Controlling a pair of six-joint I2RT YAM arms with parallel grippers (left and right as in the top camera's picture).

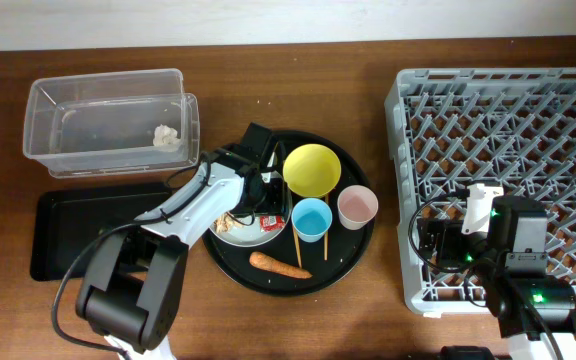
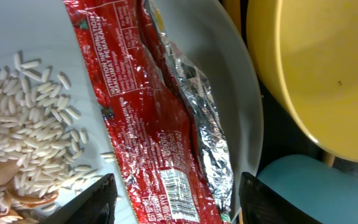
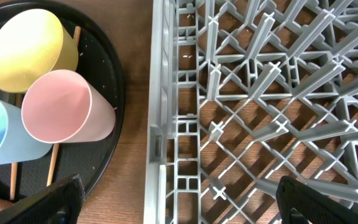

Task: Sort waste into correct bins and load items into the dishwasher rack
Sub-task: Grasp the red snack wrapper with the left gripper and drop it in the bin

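The wrapper (image 2: 148, 124) lies on the plate (image 2: 244, 118), red print up with its silver inner face showing along one edge. The scraps (image 2: 23, 112), mostly pale rice grains, are just beside it on the same plate. The left hand (image 2: 178, 202) is over the wrapper with its fingers (image 2: 95, 199) part open, one on each side of the wrapper's near end. Whether they touch it cannot be told.

The bowl (image 1: 313, 170) is right next to the plate's rim, and the blue cup (image 1: 311, 218) stands just below the bowl. The pink cup (image 1: 357, 207) is beside the blue one. The two chopsticks (image 1: 297, 245) lie by the blue cup, one on each side. The carrot (image 1: 278, 265) lies near the front edge of the round tray (image 1: 353, 255), which carries all of these.

To the left on the surface (image 1: 298, 60) is the tub (image 1: 43, 100), holding the tissue (image 1: 166, 136) in its right end. The flat tray (image 1: 78, 240) lies just in front of the tub, with nothing seen on it.

The rack (image 1: 568, 110) is just to the right of the round tray, with a strip of bare wood between them, and no dishes show in it. The right hand (image 3: 182, 202) hangs over the rack's left side, fingers wide apart and holding nothing.
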